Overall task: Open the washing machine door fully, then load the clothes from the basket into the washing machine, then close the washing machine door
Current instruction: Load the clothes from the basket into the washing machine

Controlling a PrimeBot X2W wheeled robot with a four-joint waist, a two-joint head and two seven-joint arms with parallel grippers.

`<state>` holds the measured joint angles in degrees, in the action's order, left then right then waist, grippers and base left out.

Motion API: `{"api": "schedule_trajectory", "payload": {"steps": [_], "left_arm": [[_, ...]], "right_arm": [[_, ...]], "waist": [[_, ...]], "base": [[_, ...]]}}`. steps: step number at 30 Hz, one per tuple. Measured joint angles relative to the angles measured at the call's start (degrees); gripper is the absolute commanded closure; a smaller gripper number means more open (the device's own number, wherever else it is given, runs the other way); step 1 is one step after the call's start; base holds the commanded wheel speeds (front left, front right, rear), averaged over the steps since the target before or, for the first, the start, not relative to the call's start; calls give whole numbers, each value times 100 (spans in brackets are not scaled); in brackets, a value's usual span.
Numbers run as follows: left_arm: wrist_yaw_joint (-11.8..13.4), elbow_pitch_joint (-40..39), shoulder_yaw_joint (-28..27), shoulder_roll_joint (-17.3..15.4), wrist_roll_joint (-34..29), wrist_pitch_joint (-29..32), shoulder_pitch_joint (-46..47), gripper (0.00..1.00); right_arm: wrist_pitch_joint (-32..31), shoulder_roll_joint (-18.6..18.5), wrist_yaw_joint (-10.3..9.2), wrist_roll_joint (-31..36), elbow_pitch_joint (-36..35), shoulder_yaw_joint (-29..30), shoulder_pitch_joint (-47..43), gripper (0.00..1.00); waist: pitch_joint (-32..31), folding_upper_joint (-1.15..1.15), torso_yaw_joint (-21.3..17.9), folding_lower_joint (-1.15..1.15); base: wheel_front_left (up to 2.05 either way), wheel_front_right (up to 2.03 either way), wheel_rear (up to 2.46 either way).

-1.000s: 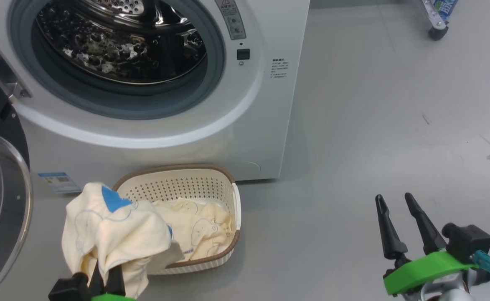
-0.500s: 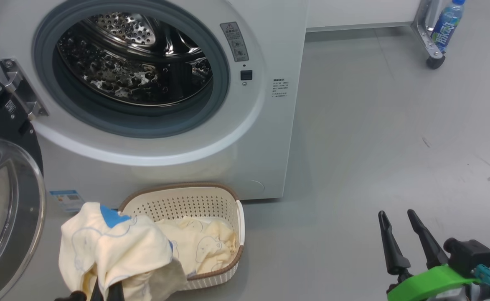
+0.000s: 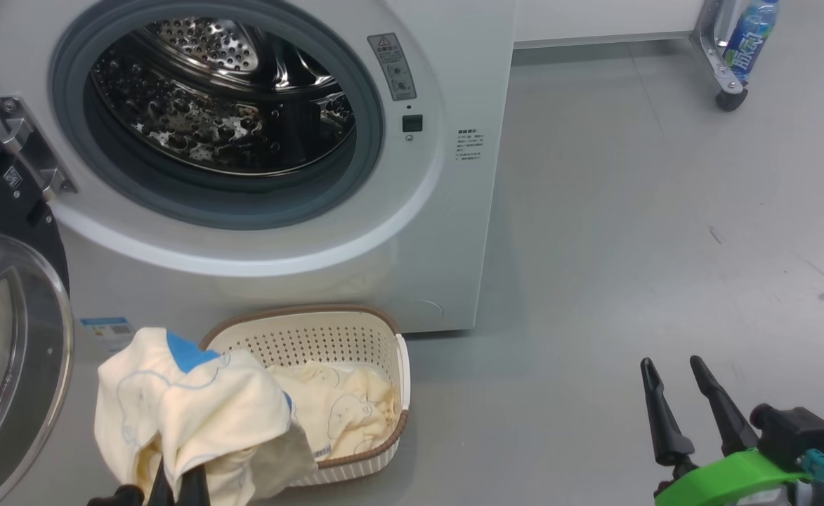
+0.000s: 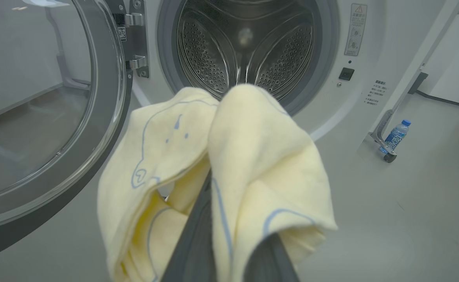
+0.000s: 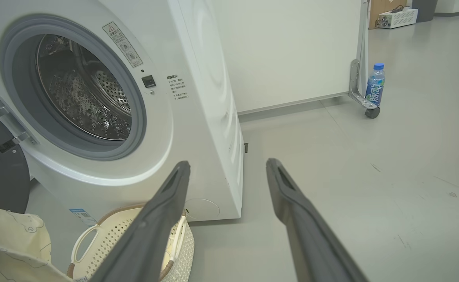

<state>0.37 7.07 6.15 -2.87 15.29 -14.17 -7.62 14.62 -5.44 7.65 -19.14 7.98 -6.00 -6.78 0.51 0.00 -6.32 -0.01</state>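
Note:
The washing machine (image 3: 454, 211) stands with its drum (image 3: 215, 105) exposed. Its door (image 3: 11, 337) is swung open at the left, glass bowl facing out (image 4: 49, 117). The basket (image 3: 327, 330) sits on the floor against the machine's front, with cream clothes (image 3: 348, 407) lying inside. My left gripper (image 3: 178, 472) is shut on another cream garment (image 3: 194, 400) with a blue patch, held up just left of the basket. In the left wrist view this garment (image 4: 252, 149) drapes over the fingers (image 4: 198, 231) and hangs before the drum opening. My right gripper (image 3: 670, 362) is open and holds nothing, over bare floor at the right (image 5: 228, 163).
A blue-labelled bottle (image 3: 747, 35) rests on the floor beside a wheeled metal frame (image 3: 724, 95) at the far right; the bottle (image 5: 375, 84) stands by a white wall. Grey floor (image 3: 629, 246) stretches right of the machine.
The head camera has tilted up, so more of the drum and the far floor show. The garment stays in my left grip. The right gripper stays open in place.

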Motion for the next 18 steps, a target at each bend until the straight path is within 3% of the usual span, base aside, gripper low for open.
{"api": "schedule_trajectory", "payload": {"steps": [11, 18], "left_arm": [[-123, -21, 18, -1, -196, 0, 58, 100], [-238, 364, 56, -48, -330, 0, 838, 100]], "right_arm": [[1, 34, 0, 0, -8, -21, 16, 0], [1, 109, 0, -2, -5, -118, 237, 0]], "waist": [[185, 0, -16, 0], [517, 0, -123, 1]], "base": [[0, 0, 0], [0, 0, 0]]}}
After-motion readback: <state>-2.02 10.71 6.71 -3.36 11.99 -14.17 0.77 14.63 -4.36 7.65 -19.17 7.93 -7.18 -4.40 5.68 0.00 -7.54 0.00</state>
